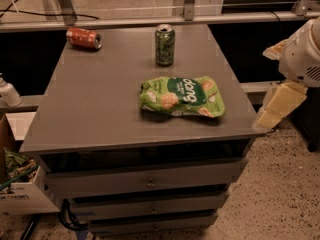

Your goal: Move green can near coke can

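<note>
The green can (164, 45) stands upright near the far edge of the grey cabinet top (95, 109), around its middle. The coke can (83, 38) lies on its side at the far left corner, well to the left of the green can. My gripper (278, 105) hangs beyond the cabinet's right edge, off the top, below the white arm housing (303, 54). It is far from both cans and holds nothing that I can see.
A flat green snack bag (181, 96) lies right of centre, in front of the green can. Drawers (150, 181) fill the cabinet front. A cardboard box (20, 184) and a white bottle (7, 91) are at the left. A metal rail (150, 21) runs behind.
</note>
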Robot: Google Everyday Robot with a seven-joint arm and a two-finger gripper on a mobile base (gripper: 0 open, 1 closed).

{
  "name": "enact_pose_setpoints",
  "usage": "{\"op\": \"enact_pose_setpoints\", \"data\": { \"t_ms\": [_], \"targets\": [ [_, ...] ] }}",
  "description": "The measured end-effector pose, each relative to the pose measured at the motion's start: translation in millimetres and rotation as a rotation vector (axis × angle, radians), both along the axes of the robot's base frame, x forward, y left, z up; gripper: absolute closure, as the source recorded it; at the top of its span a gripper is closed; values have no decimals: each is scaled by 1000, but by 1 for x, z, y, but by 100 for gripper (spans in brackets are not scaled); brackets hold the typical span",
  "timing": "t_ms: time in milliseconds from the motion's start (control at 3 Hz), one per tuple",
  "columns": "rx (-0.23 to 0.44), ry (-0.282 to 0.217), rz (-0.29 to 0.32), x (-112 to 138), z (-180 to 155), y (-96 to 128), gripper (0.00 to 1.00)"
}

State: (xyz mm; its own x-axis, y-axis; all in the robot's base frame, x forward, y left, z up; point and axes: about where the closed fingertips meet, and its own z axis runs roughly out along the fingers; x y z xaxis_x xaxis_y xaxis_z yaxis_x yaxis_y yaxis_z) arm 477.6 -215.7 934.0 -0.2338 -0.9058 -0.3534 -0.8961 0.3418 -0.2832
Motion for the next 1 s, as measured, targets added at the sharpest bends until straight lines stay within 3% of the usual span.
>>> {"op": "enact_pose_setpoints", "data": {
  "t_ms": [333, 667, 1000],
  "targets": [
    [140, -51, -23, 76, -34, 32, 0],
    [187, -77, -25, 109, -42, 49, 0],
    [201, -84, -26, 118, -44, 55, 0]
  ]
}}
